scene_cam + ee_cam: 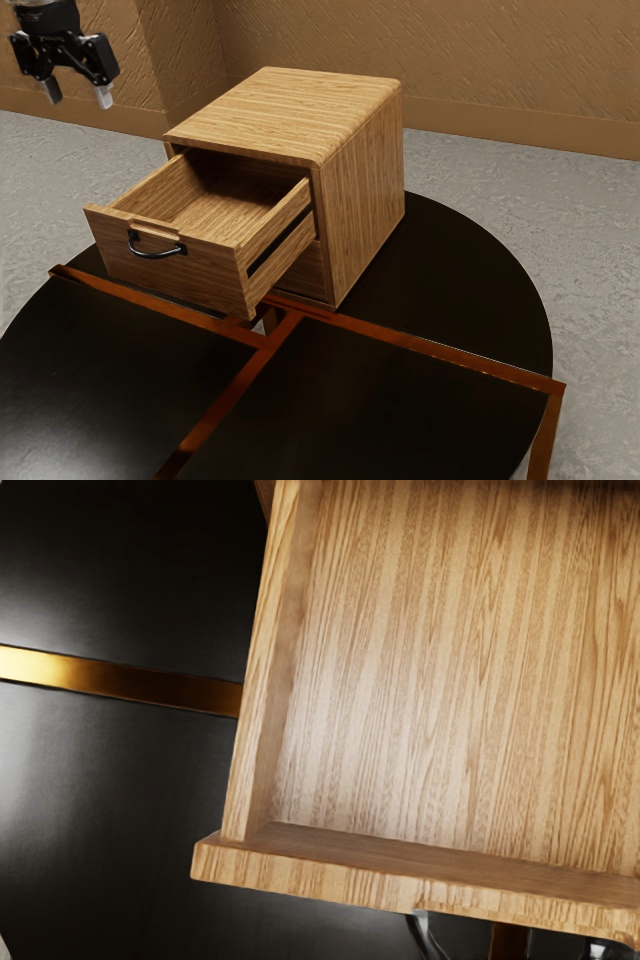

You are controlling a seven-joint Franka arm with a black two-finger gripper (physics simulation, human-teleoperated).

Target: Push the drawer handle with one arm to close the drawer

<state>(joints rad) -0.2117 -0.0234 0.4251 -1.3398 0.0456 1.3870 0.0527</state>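
Tabletop (450, 255) with wooden cabinet (365, 180), drawer (190, 275) pulled out

Walls (480, 60): brown, rough-textured, meeting in a corner behind the cabinet. Floor (590, 230): mottled grey. Tabletop: round, black, glossy, crossed by orange-brown strips (430, 350) that gleam gold in the wrist view. Cabinet: pale striped grain, upright on the tabletop, upper edges rounded

Drawer: well out of the cabinet's upper part, front panel standing clear of the frame, wooden bottom bare to view from above. Dark rail (280, 240) runs along the side that faces the exterior view's right

Hand: (78, 94) black, at the exterior view's upper left, raised higher than the drawer and apart from it. Fingers (104, 96) spread wide, pale at the tips, pointing down

Handle: (155, 252) dark curved bar on the drawer's front panel, near its upper edge, apart from the hand
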